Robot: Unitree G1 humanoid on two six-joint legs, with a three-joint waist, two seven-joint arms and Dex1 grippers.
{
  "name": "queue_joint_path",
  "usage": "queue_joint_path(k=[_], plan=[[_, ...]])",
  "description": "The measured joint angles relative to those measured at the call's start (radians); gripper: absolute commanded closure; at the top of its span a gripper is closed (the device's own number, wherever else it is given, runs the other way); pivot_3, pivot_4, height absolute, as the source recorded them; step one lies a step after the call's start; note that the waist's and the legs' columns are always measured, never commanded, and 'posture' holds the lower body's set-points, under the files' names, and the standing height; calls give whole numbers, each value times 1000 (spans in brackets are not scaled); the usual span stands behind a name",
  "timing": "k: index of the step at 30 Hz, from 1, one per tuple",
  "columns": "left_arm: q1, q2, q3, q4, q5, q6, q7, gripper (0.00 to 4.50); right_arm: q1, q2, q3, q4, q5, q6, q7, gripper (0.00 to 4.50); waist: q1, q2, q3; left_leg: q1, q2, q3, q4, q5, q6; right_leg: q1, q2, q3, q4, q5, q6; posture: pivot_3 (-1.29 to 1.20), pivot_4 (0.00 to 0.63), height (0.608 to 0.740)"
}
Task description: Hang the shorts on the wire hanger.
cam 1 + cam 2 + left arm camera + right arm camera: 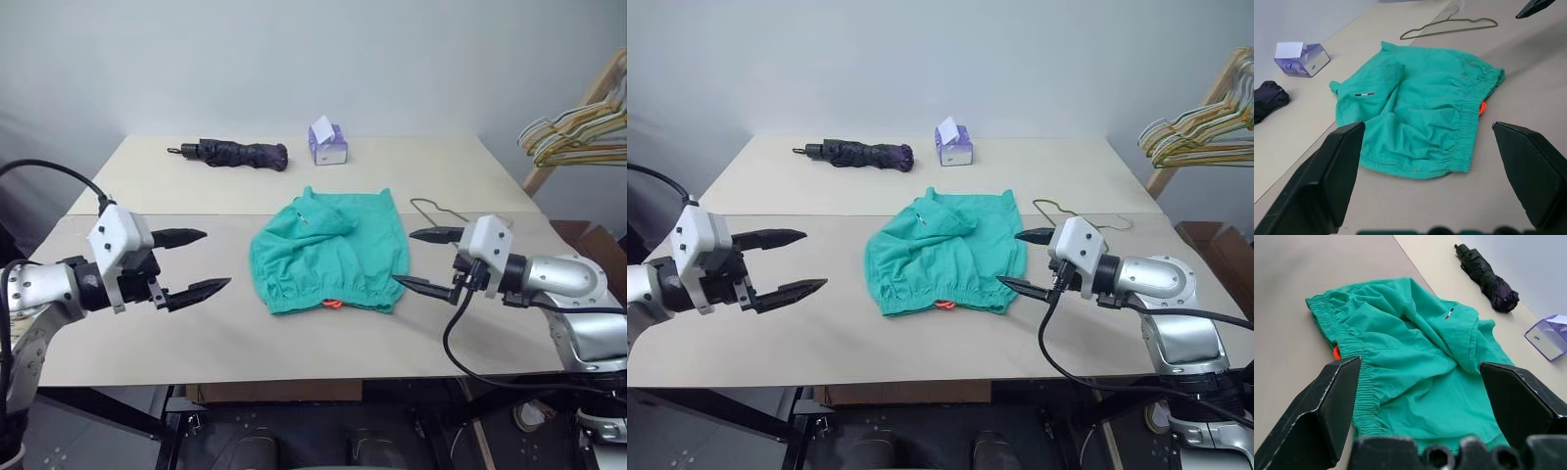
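You have one pair of shorts (328, 253) lying flat mid-table, waistband toward you, and one wire hanger (438, 212) on the table just beyond their right edge. One umbrella (233, 153) and one tissue box (327, 143) sit at the far side. Your two grippers flank the shorts: left gripper (199, 260) and right gripper (424, 259), each with its jaws spread apart and nothing held.

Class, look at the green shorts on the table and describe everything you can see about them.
The shorts are teal-green soft cloth, lying flat but rumpled in the middle of the table. The gathered elastic waistband faces the robot, with a small orange-red cord at its edge. One leg is folded over, showing a small dark tag. Nothing grips them; only the table touches them.
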Motion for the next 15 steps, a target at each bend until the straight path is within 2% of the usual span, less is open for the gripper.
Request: queue_joint_path(k=[11, 15], plan=[[8, -4, 0, -3, -10, -15, -3, 0, 0, 0, 10, -30, -27, -1, -19, 38, 0, 0, 0, 0, 0, 0, 0, 0, 0, 0, 0, 0, 0, 0, 0, 118, 15, 740], [10, -4, 0, -3, -8, -18, -3, 0, -2, 0, 96, -97, -132, 10, -60, 38, 0, 0, 0, 0, 0, 0, 0, 0, 0, 0, 0, 0, 0, -1, 1, 113, 11, 740]])
